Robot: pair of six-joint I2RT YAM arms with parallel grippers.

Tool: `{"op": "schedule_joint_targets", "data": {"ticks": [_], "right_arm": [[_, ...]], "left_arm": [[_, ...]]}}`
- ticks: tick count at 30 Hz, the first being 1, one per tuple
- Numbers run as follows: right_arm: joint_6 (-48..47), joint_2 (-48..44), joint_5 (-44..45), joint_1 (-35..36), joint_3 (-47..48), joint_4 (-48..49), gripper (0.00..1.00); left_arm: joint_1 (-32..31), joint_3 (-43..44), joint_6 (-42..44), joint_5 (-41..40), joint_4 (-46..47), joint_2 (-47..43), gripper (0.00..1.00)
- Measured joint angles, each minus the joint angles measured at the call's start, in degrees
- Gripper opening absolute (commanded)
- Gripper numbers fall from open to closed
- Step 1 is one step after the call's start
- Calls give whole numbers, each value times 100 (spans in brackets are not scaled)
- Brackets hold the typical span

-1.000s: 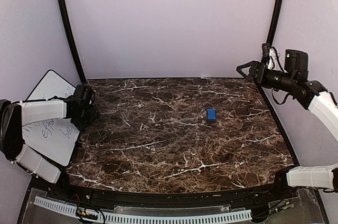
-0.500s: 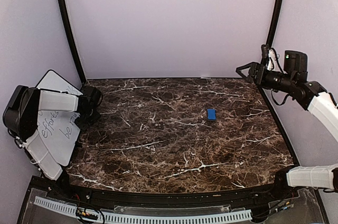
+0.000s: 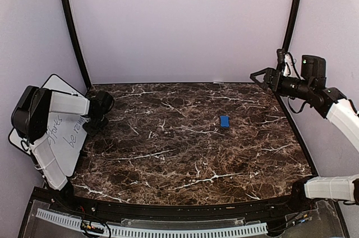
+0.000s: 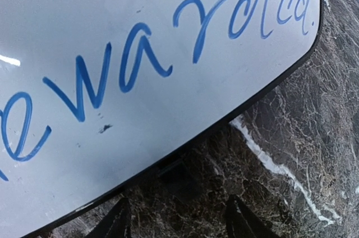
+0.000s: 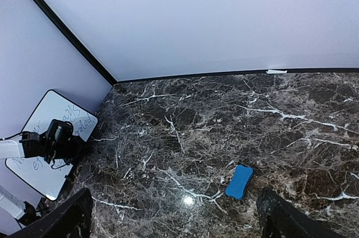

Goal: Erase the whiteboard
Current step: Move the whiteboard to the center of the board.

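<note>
The whiteboard (image 3: 70, 142) lies tilted at the table's left edge, half off it, with blue handwriting on it. In the left wrist view the whiteboard (image 4: 140, 36) fills the upper left, and the word "rewarded." shows above its black rim. My left gripper (image 3: 92, 126) hovers at the board's right edge. Its fingers (image 4: 118, 222) stand apart over bare marble with nothing between them, the left gripper (image 4: 178, 224) just short of the rim. My right gripper (image 3: 259, 75) hangs high at the back right, wide open and empty. The right wrist view shows the whiteboard (image 5: 33, 173) far left.
A small blue eraser (image 3: 224, 121) lies on the dark marble table (image 3: 185, 159), right of centre; it also shows as the eraser (image 5: 239, 182) in the right wrist view. Purple walls and black corner poles (image 3: 70, 24) close in the back and sides.
My left arm has swung its elbow back and up, and its gripper has come down slightly at the board's right edge, jaws narrowing. The right arm and the eraser have not moved.
</note>
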Motion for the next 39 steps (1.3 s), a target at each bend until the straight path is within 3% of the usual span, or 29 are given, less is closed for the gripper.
{"op": "schedule_joint_targets", "data": {"ticks": [4, 27, 39], "right_arm": [[0, -33, -37, 0, -26, 28, 99], [-2, -271, -142, 2, -155, 39, 98], [-2, -284, -197, 4, -214, 114, 99]], "left_arm": [[-22, 98, -52, -52, -46, 186, 45], [-28, 450, -168, -334, -203, 699, 43], [-28, 522, -295, -529, -264, 815, 30]]}}
